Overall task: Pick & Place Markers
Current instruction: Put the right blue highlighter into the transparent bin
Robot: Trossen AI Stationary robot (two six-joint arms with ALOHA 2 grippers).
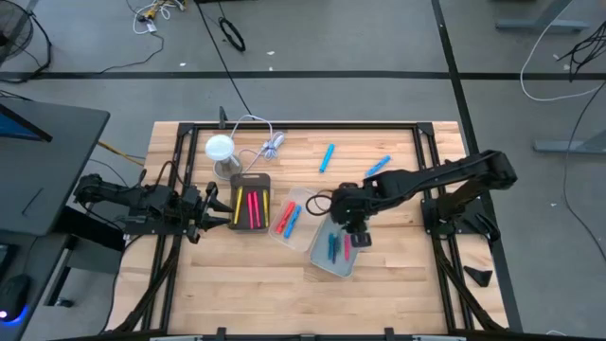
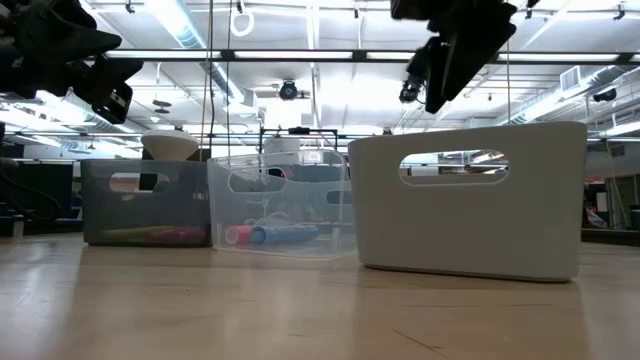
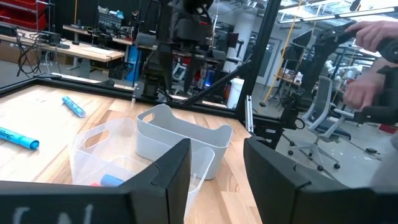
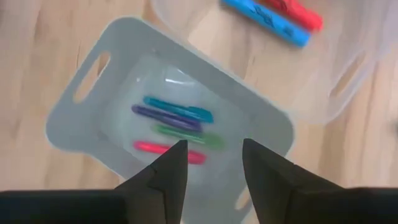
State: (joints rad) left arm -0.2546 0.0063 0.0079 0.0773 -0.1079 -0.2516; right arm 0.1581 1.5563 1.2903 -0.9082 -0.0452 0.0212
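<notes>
A white bin [image 4: 264, 121] holds teal, purple, green and pink markers [image 4: 177, 124]. My right gripper [image 4: 213, 146] hangs above it, pointing steeply down, open with nothing between its fingers; in the high view my right gripper [image 1: 350, 230] is over the bin's far end. The clear bin [image 1: 305, 201] holds red and blue markers [image 1: 288, 220]. The dark bin [image 1: 250, 177] holds yellow and pink markers [image 1: 249, 206]. Two blue markers [image 1: 327, 157] [image 1: 377, 167] lie loose on the table farther back. My left gripper [image 3: 216, 149] waits open at the table's left, pointing level.
A white round-topped lamp [image 1: 220, 150] and a white cable bundle [image 1: 270, 144] stand behind the dark bin. The three bins sit side by side mid-table. Bare wood stretches along the near edge [image 1: 246, 294]. A person's hands [image 3: 367, 68] show beyond the table.
</notes>
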